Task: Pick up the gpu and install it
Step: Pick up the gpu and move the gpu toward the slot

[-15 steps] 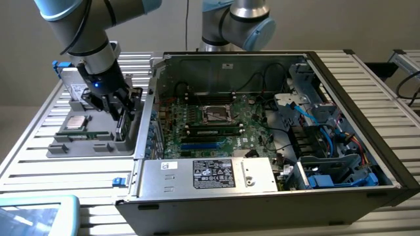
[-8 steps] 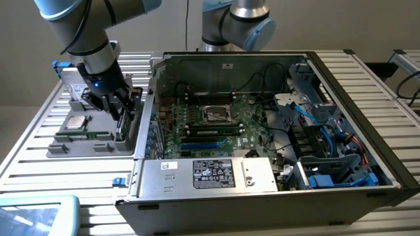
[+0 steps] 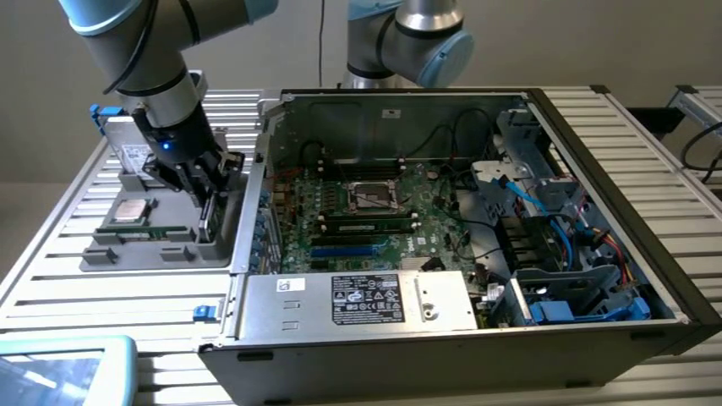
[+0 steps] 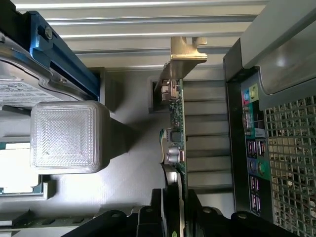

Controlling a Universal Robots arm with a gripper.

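Observation:
The gpu [image 3: 210, 218] stands on its edge in a slot of the grey parts tray [image 3: 158, 254], at the exterior view's left of the open computer case [image 3: 587, 194]. My gripper [image 3: 206, 193] reaches down over the card from above. In the wrist view the gpu [image 4: 177, 128] shows edge-on, a green board with a metal bracket [image 4: 186, 52] at its far end. My gripper [image 4: 177, 215] straddles its near end, and the black fingers [image 4: 157, 213] are closing on both faces of the card. The card still sits in the tray.
The tray also holds a grey drive with a white label [image 3: 127, 154], a processor [image 3: 130, 211] and a green memory stick [image 3: 144, 229]. The case's motherboard [image 3: 373, 211] lies exposed, with blue slots [image 3: 344, 251]. The case's rear ports [image 4: 254, 148] lie close beside the card.

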